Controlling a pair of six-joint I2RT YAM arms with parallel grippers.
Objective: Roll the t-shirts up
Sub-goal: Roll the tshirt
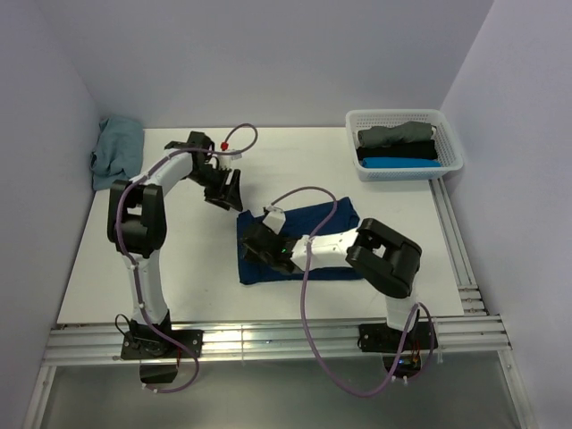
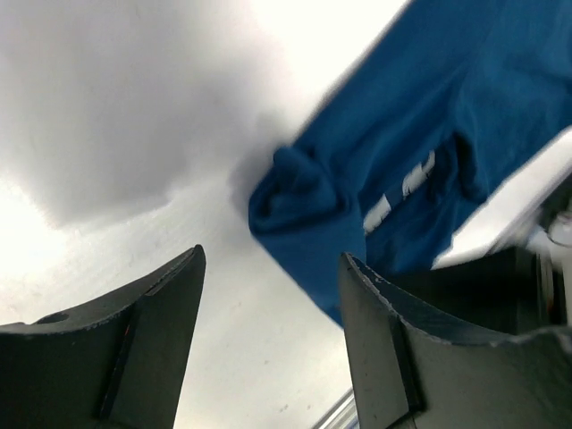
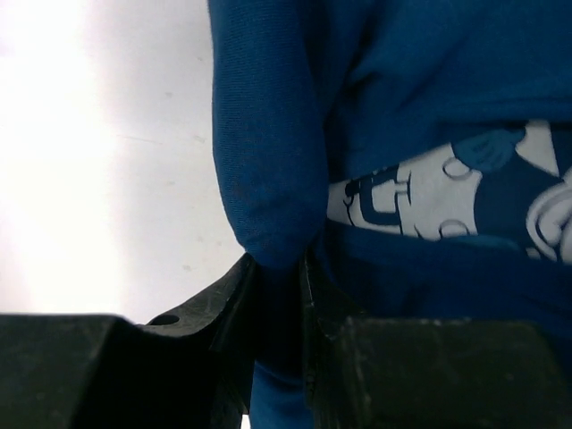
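**Navy t-shirt** (image 1: 338, 217): we find it lying folded into a strip on the table (image 1: 116, 277), midway between the left and right edges and somewhat nearer the near edge. A white print (image 3: 429, 197) shows on it in the right wrist view.

**Right pincer** (image 3: 279, 268): clenched on a rounded fold of the navy cloth at the strip's left end. The cloth fills the gap between the jaws.

**Left pincer** (image 2: 271, 261): released, jaws apart with nothing between them. It hovers just beyond the strip's far left corner (a few centimetres over the table).

**Handling, in our judgement:** the cloth is light, soft and limp. It will sag, slide over itself and unroll once let go. We would take hold along the folded end, at both of its corners, pinching through every layer. A grip on one side only may skew the roll.

**White lattice basket** (image 1: 450, 134): at the far right corner, holding a grey shirt (image 1: 398, 134), a black shirt (image 1: 393, 152) and a bright blue shirt (image 1: 402, 163).

**Pale teal shirt** (image 1: 116, 152): crumpled at the far left corner.
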